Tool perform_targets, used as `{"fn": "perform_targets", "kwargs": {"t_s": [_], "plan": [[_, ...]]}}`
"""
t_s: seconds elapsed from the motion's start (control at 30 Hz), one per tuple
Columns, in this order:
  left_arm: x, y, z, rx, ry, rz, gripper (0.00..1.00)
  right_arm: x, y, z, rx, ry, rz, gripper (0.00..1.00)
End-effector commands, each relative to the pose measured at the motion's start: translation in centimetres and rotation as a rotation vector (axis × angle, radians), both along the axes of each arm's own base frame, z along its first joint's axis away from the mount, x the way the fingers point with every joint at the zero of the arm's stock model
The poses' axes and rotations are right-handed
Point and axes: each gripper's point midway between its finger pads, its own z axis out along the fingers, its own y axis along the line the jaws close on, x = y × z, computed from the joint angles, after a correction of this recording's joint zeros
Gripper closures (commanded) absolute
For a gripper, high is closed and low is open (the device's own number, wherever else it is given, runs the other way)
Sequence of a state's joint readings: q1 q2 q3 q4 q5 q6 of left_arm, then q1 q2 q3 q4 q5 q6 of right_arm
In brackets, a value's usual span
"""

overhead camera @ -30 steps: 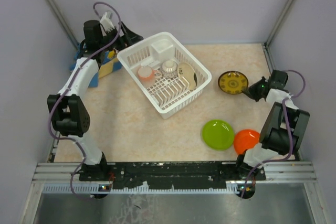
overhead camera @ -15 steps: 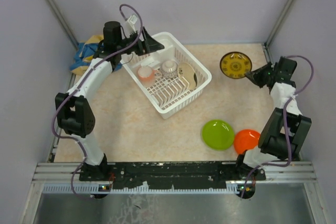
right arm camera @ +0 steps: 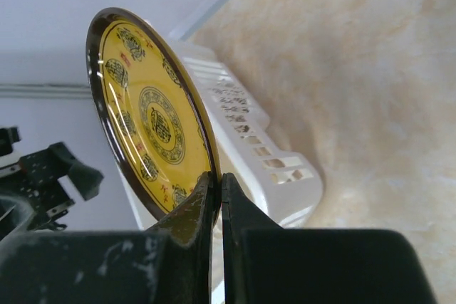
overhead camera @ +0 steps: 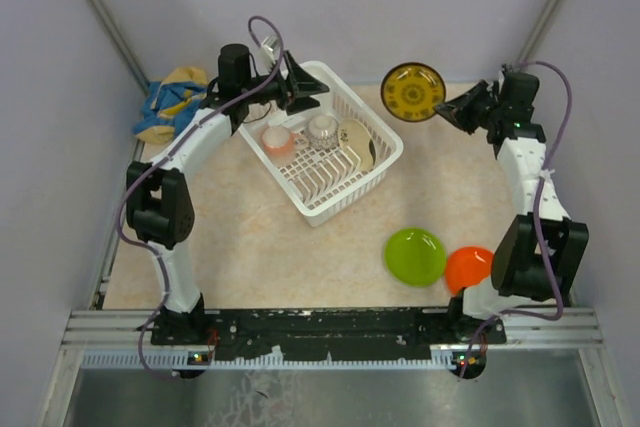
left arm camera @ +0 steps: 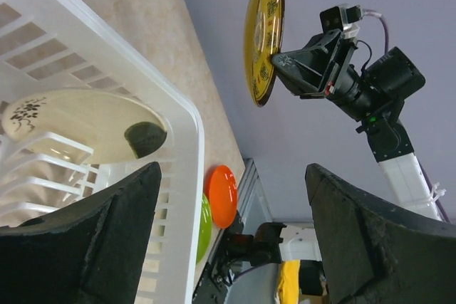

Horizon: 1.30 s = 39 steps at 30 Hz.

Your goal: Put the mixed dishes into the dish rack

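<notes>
The white dish rack (overhead camera: 385,152) sits at the table's back middle. It holds the pink cup (overhead camera: 277,138), the white patterned bowl (overhead camera: 322,128) and the cream plate with a dark patch (overhead camera: 357,142). My right gripper (overhead camera: 447,110) is shut on the rim of the brown-yellow patterned plate (overhead camera: 413,91), held roughly level in the air to the right of the rack; the plate also shows in the right wrist view (right arm camera: 146,115) and the left wrist view (left arm camera: 262,30). My left gripper (overhead camera: 318,93) is open and empty over the rack's far corner. The lime-green plate (overhead camera: 415,255) and orange plate (overhead camera: 469,268) lie at the front right.
A blue and yellow cloth (overhead camera: 170,103) lies bunched at the back left by the enclosure wall. Metal frame posts stand at both back corners. Bare table (overhead camera: 240,237) lies in front of the rack.
My right arm lifted the brown-yellow plate off the table and carried it up and left toward the rack. My left arm swung right from the cloth to the rack's far corner.
</notes>
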State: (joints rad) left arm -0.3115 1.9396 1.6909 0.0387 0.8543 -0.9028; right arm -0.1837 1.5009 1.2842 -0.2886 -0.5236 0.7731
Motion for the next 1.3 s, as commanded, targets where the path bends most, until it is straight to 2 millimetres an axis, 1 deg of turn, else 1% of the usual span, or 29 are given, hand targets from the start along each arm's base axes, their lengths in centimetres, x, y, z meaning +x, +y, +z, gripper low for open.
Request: {"fn": "perform_targets", "kwargs": {"t_s": [0.0, 0.13, 0.33, 0.57, 0.77, 0.83, 0.87, 0.9, 1.0, 1.03, 1.07, 1.13, 1.17, 1.23, 1.27], "plan": [[-0.8, -2.0, 1.7, -0.055, -0.013, -0.064, 0.12, 0.6, 4.0, 4.8, 0.037, -0.109, 0.093, 1.00], [-0.3, -2.2, 1.0, -0.045, -0.024, -0.043, 0.12, 0.8, 7.3, 5.3, 0.057, -0.114, 0.159, 1.00], [0.3, -2.5, 1.9, -0.070, -0.075, -0.034, 0.12, 0.9, 11.2, 5.7, 0.077, -0.114, 0.239, 1.00], [0.9, -2.5, 0.9, -0.050, -0.084, -0.017, 0.17, 0.9, 14.4, 6.0, 0.072, -0.110, 0.305, 1.00], [1.0, -2.7, 0.8, -0.052, -0.088, -0.013, 0.28, 0.7, 16.7, 5.6, 0.077, -0.100, 0.354, 1.00], [1.0, -2.6, 0.5, -0.050, -0.083, -0.012, 0.36, 0.5, 17.3, 6.1, 0.075, -0.107, 0.370, 1.00], [1.0, -2.6, 0.4, -0.051, -0.082, -0.009, 0.43, 0.3, 17.6, 6.3, 0.073, -0.111, 0.377, 1.00], [0.9, -2.6, 0.4, -0.055, -0.082, -0.008, 0.52, 0.9, 17.8, 5.0, 0.071, -0.083, 0.380, 1.00], [0.8, -2.5, 0.4, -0.057, -0.079, -0.002, 0.77, 0.8, 17.9, 4.6, 0.064, -0.075, 0.383, 1.00], [0.7, -2.5, 0.5, -0.058, -0.078, -0.005, 0.83, 0.8, 17.9, 4.5, 0.057, -0.072, 0.382, 0.96], [0.7, -2.5, 0.4, -0.060, -0.074, -0.007, 0.88, 0.9, 17.8, 4.4, 0.048, -0.071, 0.378, 0.90], [0.4, -2.6, 0.5, -0.071, -0.067, -0.024, 0.94, 0.9, 17.7, 4.2, 0.036, -0.068, 0.375, 0.73], [0.3, -2.7, 0.6, -0.081, -0.056, -0.034, 0.95, 1.0, 17.7, 4.1, 0.035, -0.067, 0.376, 0.67], [-0.1, -2.8, 0.7, -0.096, -0.042, -0.055, 0.96, 1.2, 17.8, 4.0, 0.039, -0.071, 0.379, 0.61], [-0.2, -2.9, 0.7, -0.101, -0.038, -0.064, 0.96, 1.4, 17.9, 3.9, 0.045, -0.074, 0.381, 0.59]]}}
